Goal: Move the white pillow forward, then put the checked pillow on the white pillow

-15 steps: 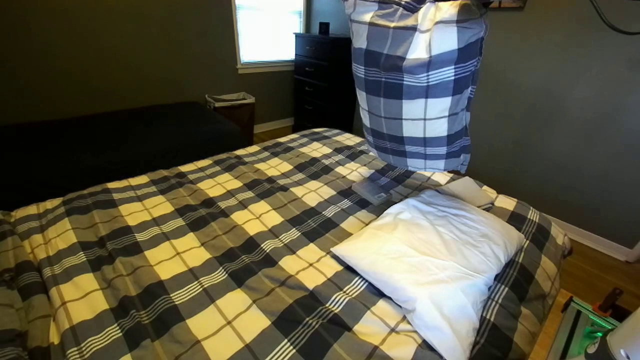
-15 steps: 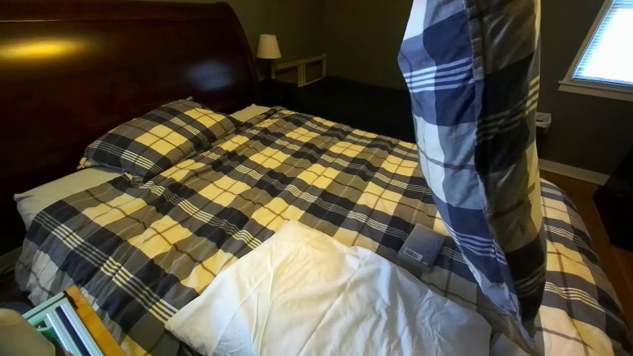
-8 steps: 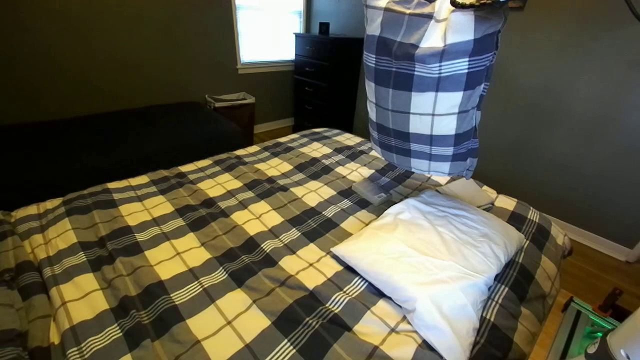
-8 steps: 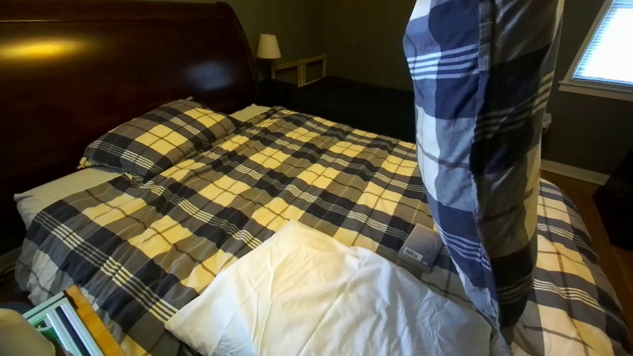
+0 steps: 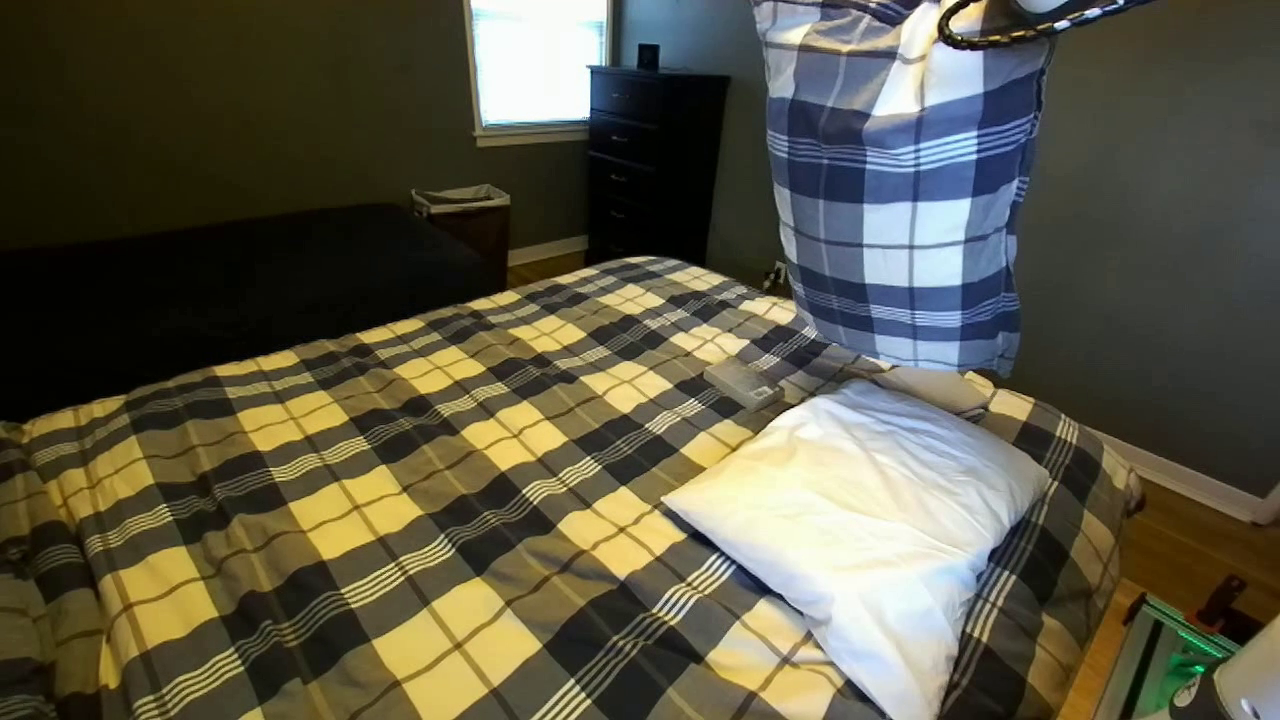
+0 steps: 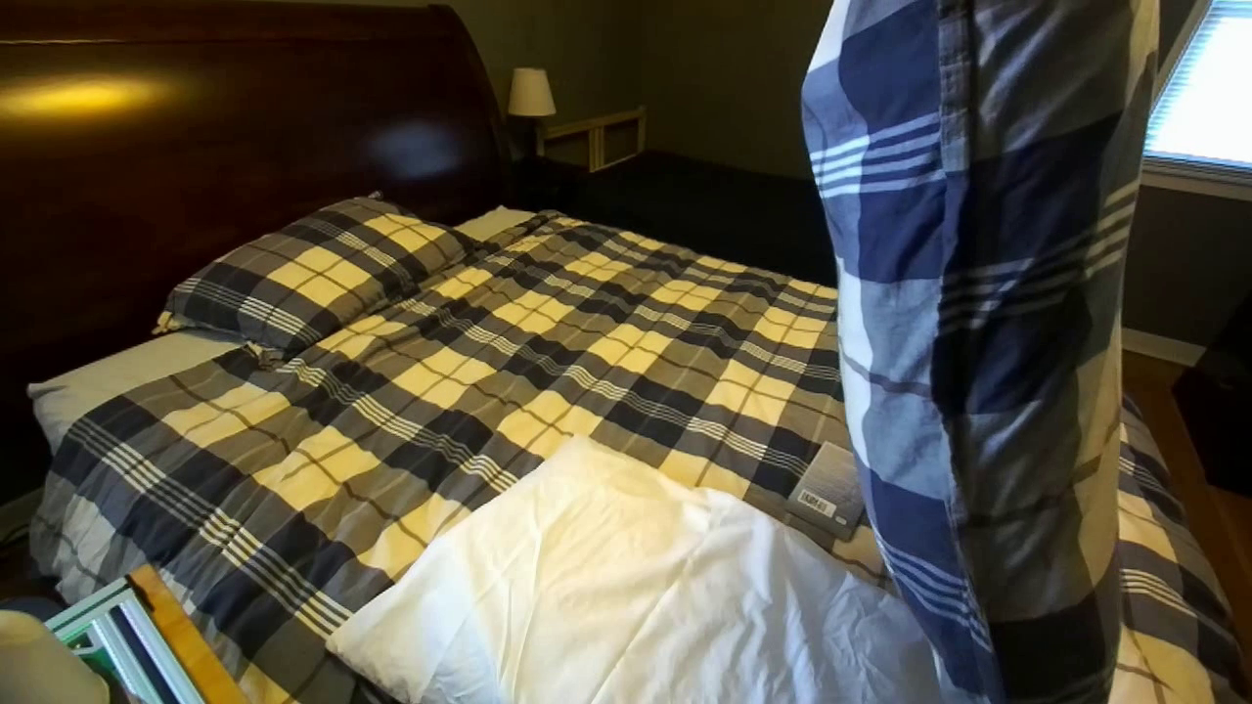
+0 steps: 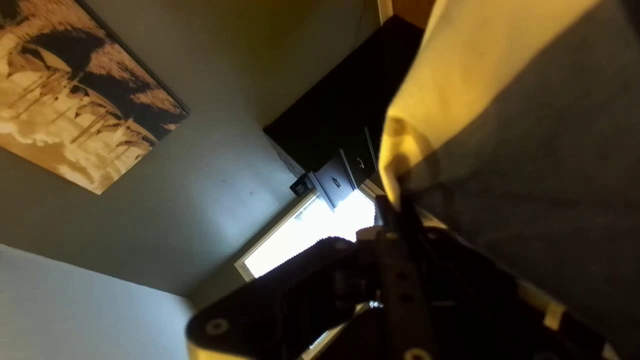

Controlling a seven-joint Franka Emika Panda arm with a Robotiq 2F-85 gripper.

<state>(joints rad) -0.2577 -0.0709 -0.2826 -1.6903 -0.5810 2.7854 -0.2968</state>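
Second step in hand, by the look of it. Checked pillow [image 5: 900, 200] is up in the air, hanging near upright by its top end, just past the white pillow's [image 5: 870, 530] far end as seen in an exterior view. White pillow lies flat and free on the plaid-covered bed [image 5: 430, 480], so the forward move is presumably done. Gripper [image 7: 397, 210] is grasping the checked pillow: cloth pinched at the fingertips in the wrist view, the rest filling one side. Pillows look apart; contact at the lower edge can't be ruled out.

Next move should bring the checked pillow over the middle of the white one, then lower and tip it flat before letting go. Could fold or slide off, given the single pinch.

Arm [image 5: 1245, 675]: base at a lower corner, reach mostly out of frame, raised high; looped cable [image 5: 985, 43] shows at the top edge. Wrist view is rolled, facing wall picture [image 7: 90, 95] and window [image 7: 305, 230], so gripper probably points sideways, not down.
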